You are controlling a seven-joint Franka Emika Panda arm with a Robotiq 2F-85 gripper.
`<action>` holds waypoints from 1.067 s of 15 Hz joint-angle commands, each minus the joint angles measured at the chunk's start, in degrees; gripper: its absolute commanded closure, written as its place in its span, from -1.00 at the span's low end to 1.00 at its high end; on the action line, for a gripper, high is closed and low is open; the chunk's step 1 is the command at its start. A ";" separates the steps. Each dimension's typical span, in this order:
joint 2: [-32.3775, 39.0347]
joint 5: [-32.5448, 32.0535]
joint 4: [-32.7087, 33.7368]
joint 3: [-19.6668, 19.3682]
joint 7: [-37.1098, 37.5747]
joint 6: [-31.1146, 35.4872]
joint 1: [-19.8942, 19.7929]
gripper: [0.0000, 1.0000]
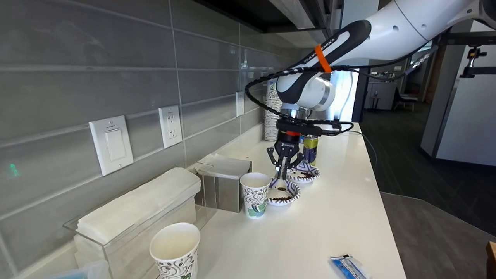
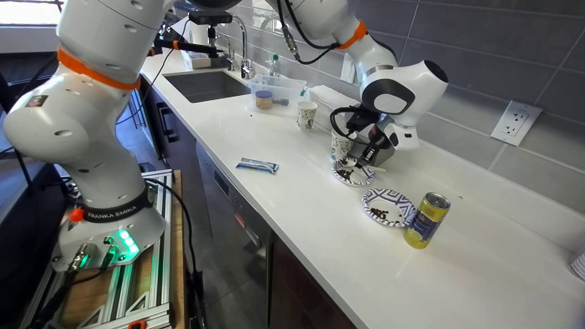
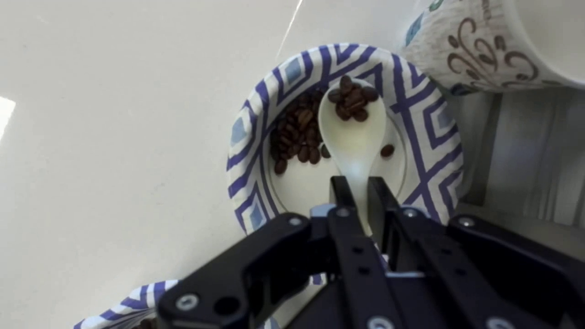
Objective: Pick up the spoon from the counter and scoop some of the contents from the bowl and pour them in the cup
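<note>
My gripper [image 3: 358,181] is shut on the handle of the pale cream spoon [image 3: 354,137], which carries several dark beans at its tip. The spoon lies over the blue-patterned white bowl [image 3: 432,128], where more beans rest. I cannot tell whether it touches the bowl. The printed paper cup [image 3: 480,50] stands upright right beside the bowl. In both exterior views, the gripper [image 1: 282,176] [image 2: 362,163] points down over the bowl [image 1: 293,190] [image 2: 364,179], close to the cup [image 1: 255,195] [image 2: 340,146]. The spoon handle [image 2: 377,168] sticks out behind the fingers.
Another patterned bowl [image 2: 388,195] with beans stands beside a yellow can [image 2: 427,220]. A metal napkin holder [image 1: 226,190] stands behind the cup. Another paper cup [image 1: 176,252], a clear tub [image 2: 277,89] and a blue packet [image 2: 257,165] are on the counter. The tiled wall [image 1: 209,89] is close.
</note>
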 commanded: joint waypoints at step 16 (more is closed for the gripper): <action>-4.72 4.05 3.31 1.76 9.27 0.45 4.38 0.93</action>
